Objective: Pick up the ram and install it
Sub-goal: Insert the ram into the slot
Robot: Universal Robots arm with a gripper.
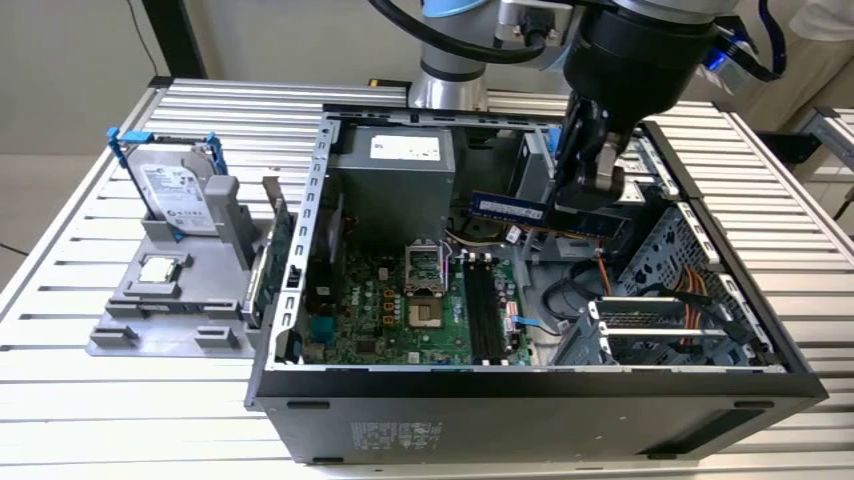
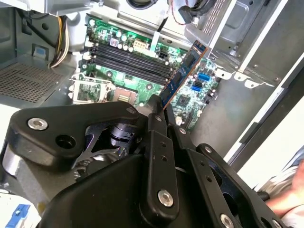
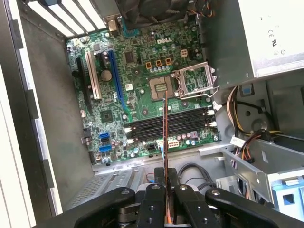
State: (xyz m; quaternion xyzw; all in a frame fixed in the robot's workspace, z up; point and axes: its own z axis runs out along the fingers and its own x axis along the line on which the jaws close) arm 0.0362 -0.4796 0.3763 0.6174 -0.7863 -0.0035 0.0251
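My gripper (image 1: 591, 212) hangs over the open computer case (image 1: 534, 385), shut on the ram (image 1: 509, 207), a thin blue stick with dark chips. The stick juts out sideways toward the exterior view's left and hovers well above the motherboard (image 1: 400, 310). In the second wrist view the ram (image 2: 183, 71) slants out from between the black fingers (image 2: 156, 118). It appears edge-on in the first wrist view as a thin line (image 3: 165, 137) above the black memory slots (image 3: 166, 124), which lie beside the CPU socket (image 3: 159, 88). The slots (image 1: 483, 310) look empty.
On a grey fixture (image 1: 160, 320) at the exterior view's left stand a silver hard drive in a blue bracket (image 1: 176, 188) and a small CPU chip (image 1: 158, 268). Inside the case are the power supply (image 1: 400, 165), a drive cage (image 1: 667, 320) and loose cables (image 3: 247, 142).
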